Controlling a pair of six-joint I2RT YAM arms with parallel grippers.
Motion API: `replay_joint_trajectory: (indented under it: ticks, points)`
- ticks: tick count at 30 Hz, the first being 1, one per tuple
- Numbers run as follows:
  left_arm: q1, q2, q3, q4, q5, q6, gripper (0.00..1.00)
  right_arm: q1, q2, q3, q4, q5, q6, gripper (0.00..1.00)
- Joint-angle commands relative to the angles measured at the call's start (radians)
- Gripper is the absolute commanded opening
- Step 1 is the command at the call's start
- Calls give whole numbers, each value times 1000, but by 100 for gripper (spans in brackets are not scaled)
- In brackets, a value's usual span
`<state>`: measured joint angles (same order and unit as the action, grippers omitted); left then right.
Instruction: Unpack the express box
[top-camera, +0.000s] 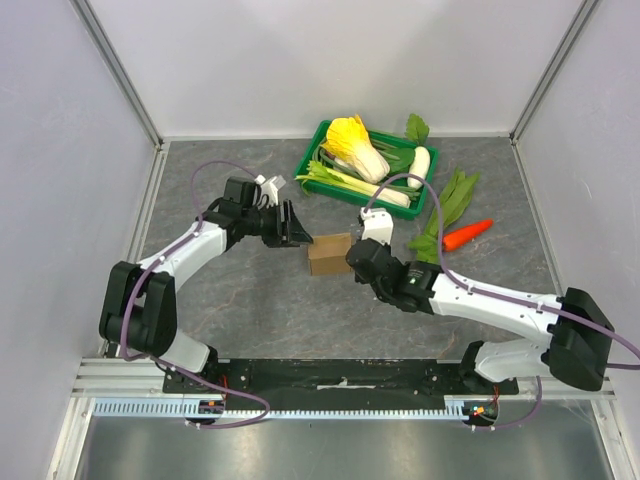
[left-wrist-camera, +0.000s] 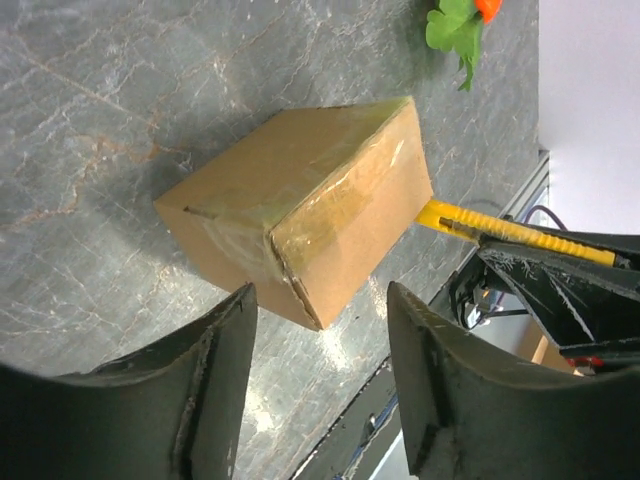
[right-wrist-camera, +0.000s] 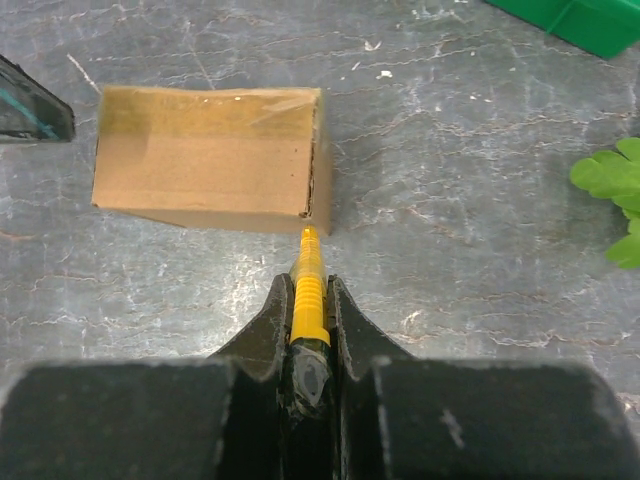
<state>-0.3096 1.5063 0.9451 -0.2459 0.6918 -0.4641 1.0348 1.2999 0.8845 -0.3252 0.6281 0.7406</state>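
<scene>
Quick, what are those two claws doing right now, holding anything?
Left gripper: jaws open, holding nothing.
Right gripper: jaws shut on a yellow cutter.

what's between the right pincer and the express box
A yellow cutter, clamped in the right pincer, spans that stretch, its tip reaching the near corner of the express box. The right wrist view shows it best.

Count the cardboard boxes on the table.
1. The express box stands between the left gripper and the right gripper, which holds a yellow knife at its corner. No other seems hidden.
</scene>
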Motion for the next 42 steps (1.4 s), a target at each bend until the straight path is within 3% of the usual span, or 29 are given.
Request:
replay_joint_trajectory:
  ticks: [1,2,7,8,18,22,34,39,42]
  points:
    - [-23,-47,93,-16,-29,177,67,-15,-59,-22,-3,68,42,0]
    - [-32,-47,112,-21,-50,205,75,-15,-68,-28,-3,68,58,0]
    - [-104,20,185,-61,-117,385,81,-15,-120,-99,41,53,101,0]
    - [-112,31,213,-70,-114,410,92,-15,-142,-107,43,55,102,0]
    - [-213,155,328,-256,-109,792,95,-55,-225,-142,41,16,112,0]
    - [-240,164,325,-263,-87,847,96,-90,-249,-160,41,-27,126,0]
    - [-296,258,331,-259,-259,892,95,-136,-258,-159,52,-50,132,0]
    - [-316,255,299,-201,-354,917,83,-148,-266,-163,120,-59,118,0]
    - [-324,249,270,-184,-377,958,70,-157,-260,-163,156,-70,109,0]
